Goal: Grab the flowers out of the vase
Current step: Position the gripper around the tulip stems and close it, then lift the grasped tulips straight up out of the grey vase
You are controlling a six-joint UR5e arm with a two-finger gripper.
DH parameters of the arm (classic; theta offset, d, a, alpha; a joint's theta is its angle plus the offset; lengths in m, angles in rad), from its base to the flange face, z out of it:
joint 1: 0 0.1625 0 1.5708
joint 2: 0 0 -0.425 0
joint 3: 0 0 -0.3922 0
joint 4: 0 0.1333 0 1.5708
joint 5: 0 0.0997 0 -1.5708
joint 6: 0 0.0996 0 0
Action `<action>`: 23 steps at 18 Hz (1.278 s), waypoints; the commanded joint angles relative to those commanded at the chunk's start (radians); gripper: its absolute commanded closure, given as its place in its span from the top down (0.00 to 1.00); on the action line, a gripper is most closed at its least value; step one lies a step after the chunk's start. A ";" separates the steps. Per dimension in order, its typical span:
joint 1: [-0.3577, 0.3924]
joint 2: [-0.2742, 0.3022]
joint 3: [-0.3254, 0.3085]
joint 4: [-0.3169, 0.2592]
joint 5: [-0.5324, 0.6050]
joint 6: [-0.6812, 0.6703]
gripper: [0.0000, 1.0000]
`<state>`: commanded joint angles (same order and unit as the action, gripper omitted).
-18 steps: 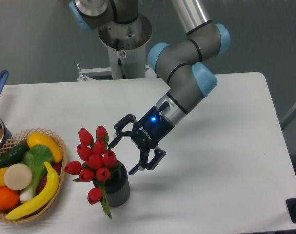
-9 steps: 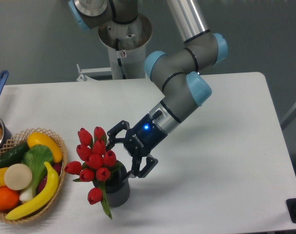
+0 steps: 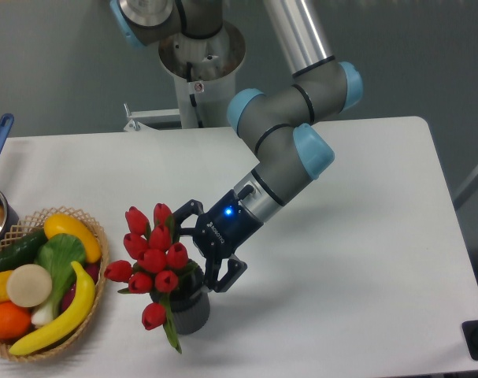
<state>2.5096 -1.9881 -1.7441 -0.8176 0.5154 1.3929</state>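
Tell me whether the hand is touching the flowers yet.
Cannot tell. In the camera view the open hand overlaps the right edge of the flowers above the vase, and its upper finger sits right beside a bud, but this single angle shows neither contact nor gap.

— What does the arm (image 3: 290, 150) look like?
— It is built of smooth silver-grey tubes joined by rounded grey joint housings, and each joint ends in a pale blue cap. Thin dark seams ring the joints where the segments meet.
— And its base?
— A grey cylindrical column (image 3: 198, 75) with a wide round collar; a small red dot and a dark mark sit on its front.
— The wrist end?
— A short silver ring leads into a black body that carries a small lit blue light and white lettering too small to read.
— The gripper (image 3: 198, 250)?
— Black, with two jointed, angular fingers (image 3: 225, 276) of linked bars.
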 joint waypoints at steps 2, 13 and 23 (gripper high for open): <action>-0.002 0.006 -0.002 0.000 -0.011 -0.005 1.00; -0.020 0.003 -0.005 0.000 -0.014 -0.009 0.36; 0.011 0.029 0.000 0.000 -0.037 -0.096 0.31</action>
<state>2.5203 -1.9590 -1.7442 -0.8176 0.4787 1.2964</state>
